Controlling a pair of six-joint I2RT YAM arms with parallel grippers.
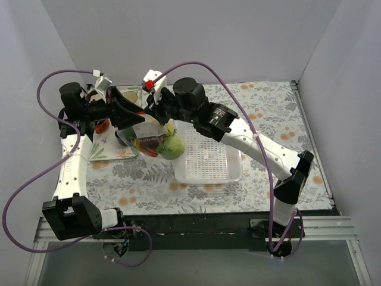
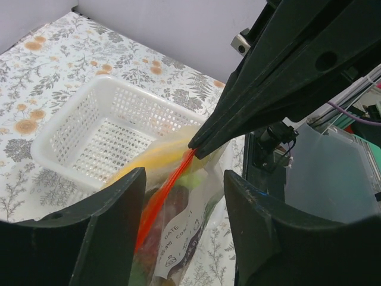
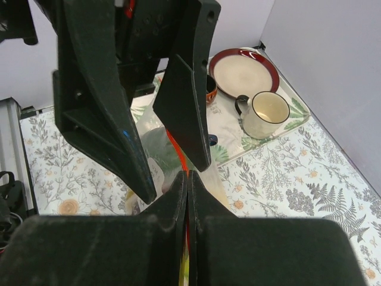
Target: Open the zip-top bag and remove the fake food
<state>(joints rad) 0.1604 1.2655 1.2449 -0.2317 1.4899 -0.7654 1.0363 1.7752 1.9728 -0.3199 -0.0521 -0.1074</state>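
Note:
The zip-top bag [image 1: 143,134] hangs left of the basket, its orange-red zip strip [image 2: 164,196] running up to the right gripper. The fake food is inside it: a pale green cabbage-like piece [image 1: 173,146], a dark purple eggplant-like piece, and a yellow piece [image 2: 143,164]. My right gripper [image 3: 188,176] is shut on the zip strip at the bag's top corner, and also shows in the top view [image 1: 156,116]. My left gripper [image 2: 184,179] is open, its jaws either side of the bag's mouth without touching it; in the top view [image 1: 132,119] it sits just left of the right gripper.
The white perforated basket [image 1: 238,173] stands right of the bag, with nothing in it, and shows in the left wrist view [image 2: 89,119]. A leaf-patterned tray [image 1: 104,154] at the left holds a red-rimmed plate [image 3: 247,70] and a cup [image 3: 268,113]. Walls close three sides.

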